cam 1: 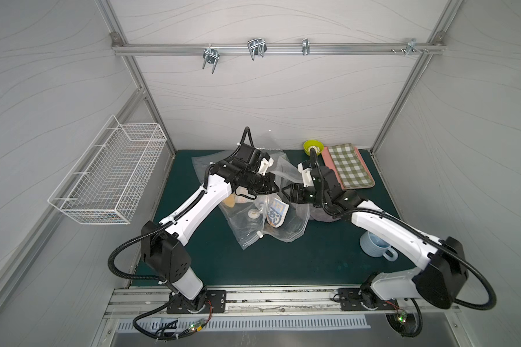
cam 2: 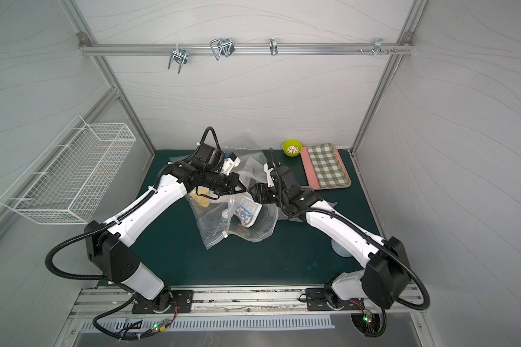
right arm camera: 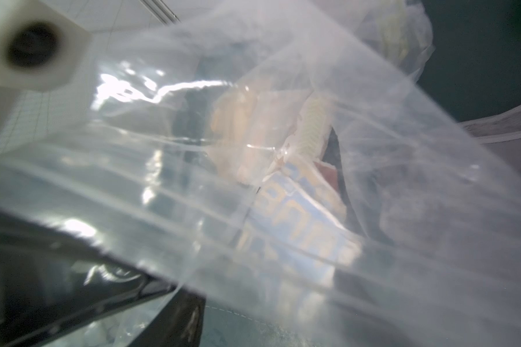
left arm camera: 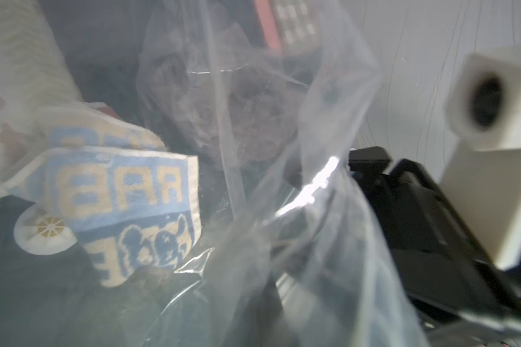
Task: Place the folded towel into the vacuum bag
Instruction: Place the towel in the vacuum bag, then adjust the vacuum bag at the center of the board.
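Note:
The vacuum bag (cam 1: pixel 244 231) (cam 2: pixel 214 231) lies crumpled mid-mat, its clear film partly lifted between the two arms. The folded towel (cam 1: pixel 275 214) (cam 2: pixel 247 214), cream with blue print, sits inside it and shows through the film in both wrist views (left arm camera: pixel 127 192) (right arm camera: pixel 298 228). The round whitish valve (cam 1: pixel 254 214) (left arm camera: pixel 44 231) and white slider clip (cam 1: pixel 260 236) show on the bag. My left gripper (cam 1: pixel 275 190) (cam 2: pixel 243 190) is shut on the raised bag film above the towel. My right gripper (cam 1: pixel 284 193) (cam 2: pixel 251 193) faces it tip to tip, jaws spread, with film draped over it.
A yellow item (cam 1: pixel 231 200) also lies in the bag. A grey-purple cloth (cam 1: pixel 319 214) sits under my right arm. At the back right are a green bowl (cam 1: pixel 312 147) and a checked cloth (cam 1: pixel 348 165). A blue mug (cam 1: pixel 375 245) stands front right, and a wire basket (cam 1: pixel 109 180) hangs on the left wall.

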`<state>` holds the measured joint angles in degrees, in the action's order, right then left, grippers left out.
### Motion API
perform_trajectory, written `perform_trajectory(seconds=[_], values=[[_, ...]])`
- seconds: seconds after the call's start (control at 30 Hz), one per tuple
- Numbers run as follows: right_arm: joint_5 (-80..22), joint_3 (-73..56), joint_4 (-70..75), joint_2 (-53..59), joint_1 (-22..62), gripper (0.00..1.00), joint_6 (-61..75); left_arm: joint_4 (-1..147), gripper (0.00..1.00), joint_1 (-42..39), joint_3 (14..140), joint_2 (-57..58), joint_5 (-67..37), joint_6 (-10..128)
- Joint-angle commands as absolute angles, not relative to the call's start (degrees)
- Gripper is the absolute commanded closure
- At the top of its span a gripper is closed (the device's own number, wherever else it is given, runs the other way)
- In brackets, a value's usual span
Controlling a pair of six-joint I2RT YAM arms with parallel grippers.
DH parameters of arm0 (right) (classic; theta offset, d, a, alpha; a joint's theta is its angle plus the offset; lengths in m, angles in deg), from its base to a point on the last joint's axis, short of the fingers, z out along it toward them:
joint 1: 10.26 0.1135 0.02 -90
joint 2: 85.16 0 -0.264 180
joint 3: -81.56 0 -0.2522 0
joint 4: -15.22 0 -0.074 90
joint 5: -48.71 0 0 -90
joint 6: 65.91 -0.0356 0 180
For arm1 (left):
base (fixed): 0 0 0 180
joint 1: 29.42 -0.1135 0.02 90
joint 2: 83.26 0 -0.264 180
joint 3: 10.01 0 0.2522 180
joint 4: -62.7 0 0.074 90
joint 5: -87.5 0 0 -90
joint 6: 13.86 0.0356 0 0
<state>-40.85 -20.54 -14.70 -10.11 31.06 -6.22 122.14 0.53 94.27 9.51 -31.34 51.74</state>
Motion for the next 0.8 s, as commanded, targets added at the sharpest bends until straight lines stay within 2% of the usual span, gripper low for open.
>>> perform_trajectory(seconds=[0.0,0.13,0.4,0.53,0.63,0.7,0.77], values=[[-48.68,-21.01,-22.04,-16.01,30.50,0.33,-3.58,121.96,1.00,0.68,95.40,10.88,-29.90,50.97],[-54.09,-26.53,-23.67,-20.45,30.06,0.33,-5.18,121.12,1.00,0.64,95.10,11.24,-30.40,50.57],[-45.87,-36.14,-15.59,-16.42,29.35,0.35,-10.60,120.66,1.00,0.66,95.17,10.90,-31.15,50.91],[-43.95,-37.12,-12.15,-12.81,28.80,0.57,-11.65,120.68,1.00,0.21,95.18,9.95,-31.21,51.29],[-43.68,-35.93,-11.77,-11.66,28.39,0.85,-10.83,119.29,1.00,-2.31,94.02,8.74,-32.98,49.82],[-43.22,-35.15,-11.13,-11.90,28.17,0.99,-10.10,117.52,1.00,-4.70,92.39,7.66,-34.11,48.17],[-41.47,-34.07,-9.22,-12.66,28.00,1.00,-8.66,116.29,1.00,-6.94,90.64,6.53,-33.62,47.28]])
